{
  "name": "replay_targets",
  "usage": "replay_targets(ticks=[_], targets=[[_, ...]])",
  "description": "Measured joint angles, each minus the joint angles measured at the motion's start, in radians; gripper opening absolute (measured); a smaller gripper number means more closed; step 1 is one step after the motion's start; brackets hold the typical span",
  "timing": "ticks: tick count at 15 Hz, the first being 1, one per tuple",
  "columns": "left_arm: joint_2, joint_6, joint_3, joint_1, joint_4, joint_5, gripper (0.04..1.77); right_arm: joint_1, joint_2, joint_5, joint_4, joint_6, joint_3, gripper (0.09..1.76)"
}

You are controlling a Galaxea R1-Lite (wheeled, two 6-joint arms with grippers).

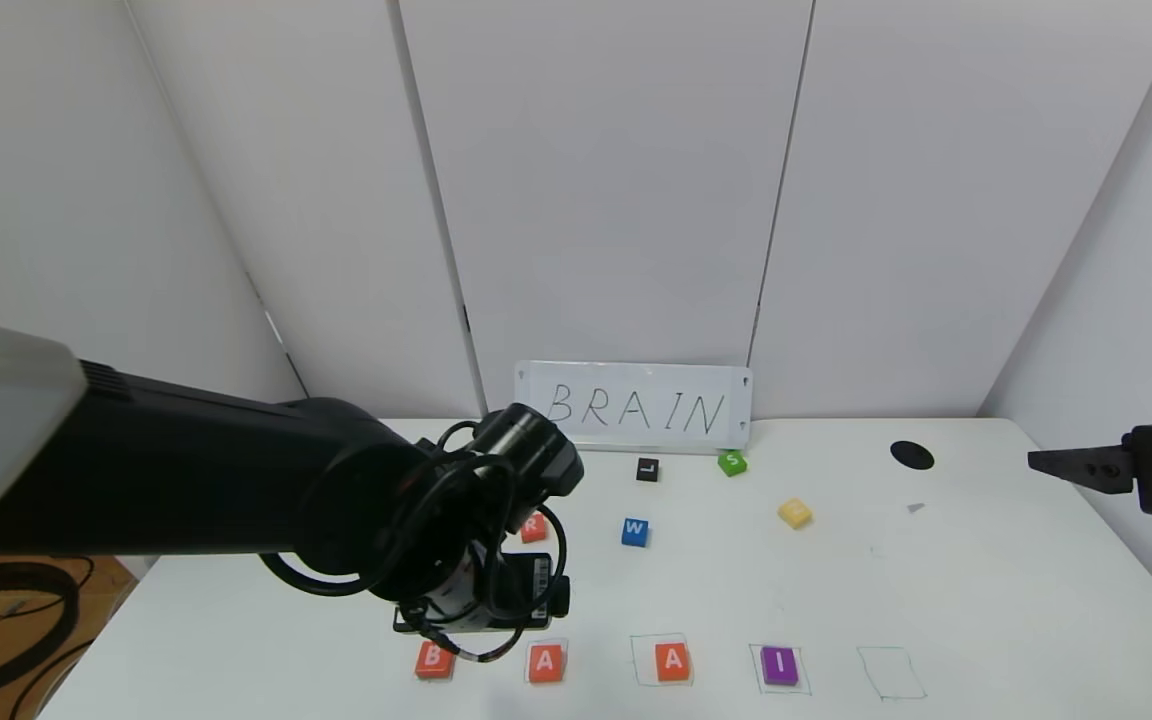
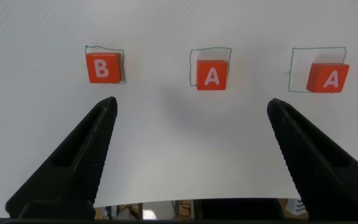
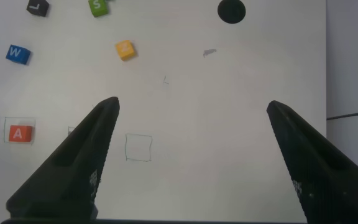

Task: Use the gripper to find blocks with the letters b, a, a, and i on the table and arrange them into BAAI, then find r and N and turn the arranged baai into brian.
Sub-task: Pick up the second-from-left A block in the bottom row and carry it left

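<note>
On the white table (image 1: 986, 600), four blocks stand in a front row: orange-red B (image 1: 434, 660), A (image 1: 546, 662), A (image 1: 673, 661) and purple I (image 1: 779, 665). The left wrist view shows B (image 2: 101, 67) and both A blocks (image 2: 212, 75) (image 2: 328, 77) in pen outlines. My left gripper (image 2: 191, 104) is open and empty, hovering just behind B and the first A. The orange-red R block (image 1: 534, 527) is partly hidden behind the left arm. The pale yellow N block (image 1: 794, 513) (image 3: 125, 49) lies mid-right. My right gripper (image 3: 192, 104) is open and empty, high over the table's right side (image 1: 1056, 463).
A blue W block (image 1: 635, 532), black L block (image 1: 647, 469) and green S block (image 1: 732, 463) lie toward the back. A "BRAIN" sign (image 1: 634, 407) leans on the wall. An empty pen outline (image 1: 891, 672) is right of I. A black hole (image 1: 912, 455) is at back right.
</note>
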Motion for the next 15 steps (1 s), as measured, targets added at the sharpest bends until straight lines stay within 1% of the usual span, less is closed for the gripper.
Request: replay_targets(ticks=[2, 3, 4, 6, 15], targets=[[0.047, -0.044, 0.013, -0.023, -0.078, 0.026, 1.72, 0.008, -0.002, 0.005, 0.004, 0.001, 0.001, 1.71], [0.067, -0.047, 0.026, -0.029, -0.116, 0.031, 1.72, 0.014, -0.008, 0.009, 0.006, 0.002, 0.003, 1.71], [0.085, -0.048, 0.036, -0.033, -0.129, 0.032, 1.72, 0.021, -0.014, 0.009, 0.01, 0.002, 0.006, 1.71], [0.114, -0.05, 0.042, -0.037, -0.134, 0.019, 1.72, 0.024, -0.018, 0.009, 0.009, 0.003, 0.006, 1.71], [0.197, -0.075, 0.048, -0.045, -0.143, 0.013, 1.72, 0.026, -0.018, 0.012, 0.008, 0.003, 0.009, 1.71]])
